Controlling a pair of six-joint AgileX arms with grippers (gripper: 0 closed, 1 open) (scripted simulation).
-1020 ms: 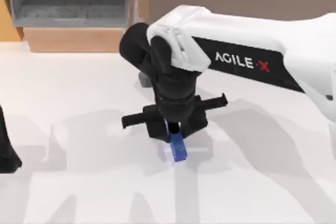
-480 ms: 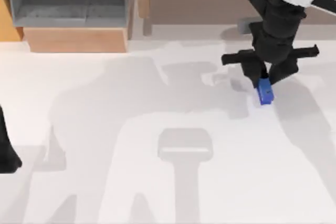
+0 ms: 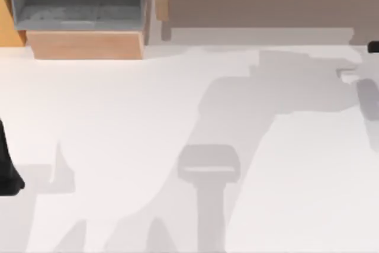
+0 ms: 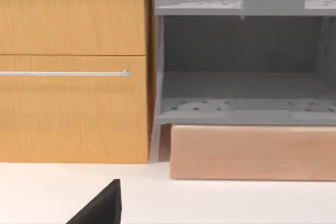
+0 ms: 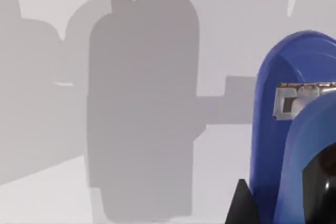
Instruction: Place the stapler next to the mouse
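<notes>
- Close before the right wrist camera, the small blue stapler with a metal plate under its rounded nose (image 5: 281,145) stands large at the edge of the picture, its long axis running away from the camera and its rounded blue end farthest out, above the white bench (image 5: 157,35).
- Beside the stapler's near part, dark pieces show (image 5: 320,187); they seem to belong to the right claw, but I cannot tell how its fingers stand or whether they grip the stapler.
- At the far right edge of the top view, only a small black bit of the right arm (image 3: 373,47) shows, over the back of the bench.
- At the left edge of the top view, the left arm (image 3: 7,173) sits parked as a dark shape; whether its claw is wide or narrow cannot be told.
- Along the back of the bench stand an orange wooden cabinet with a thin metal handle (image 4: 73,72) and a grey open shelf unit (image 4: 241,93) on a pale wooden base (image 4: 252,153).
</notes>
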